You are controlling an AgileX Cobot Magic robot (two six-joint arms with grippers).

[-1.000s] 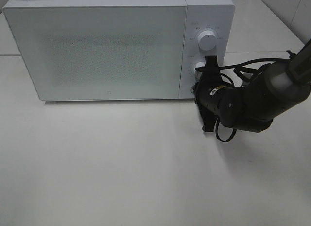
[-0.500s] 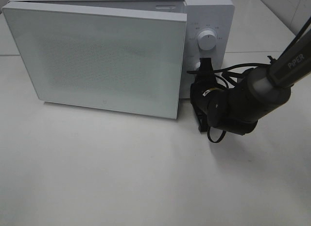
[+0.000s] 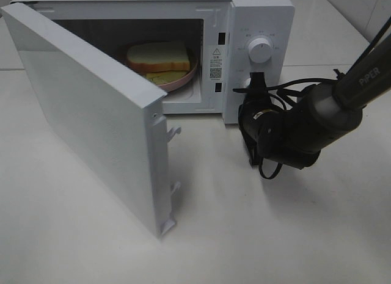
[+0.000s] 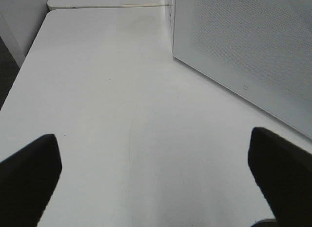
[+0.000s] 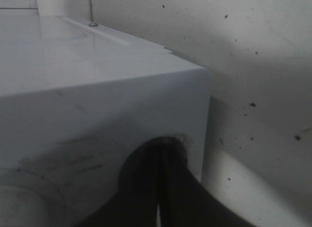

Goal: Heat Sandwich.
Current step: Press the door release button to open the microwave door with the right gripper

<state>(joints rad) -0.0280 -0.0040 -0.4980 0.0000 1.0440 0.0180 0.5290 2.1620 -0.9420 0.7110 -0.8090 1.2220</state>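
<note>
We log: sandwich (image 3: 157, 57) on pink plate (image 3: 186, 81) inside microwave (image 3: 263, 15), door (image 3: 91, 125) open; right gripper (image 3: 256, 83) closed against control panel (image 3: 259, 64); left gripper (image 4: 156, 180) spread wide.

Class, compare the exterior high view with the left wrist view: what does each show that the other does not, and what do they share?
Only the exterior high view: the sandwich on its pink plate inside the open microwave, the upper dial, and the right hand, shut, just below it. Only the left wrist view: the left hand, open and empty. Both: the door seen from its outer face, and the white table.
</note>
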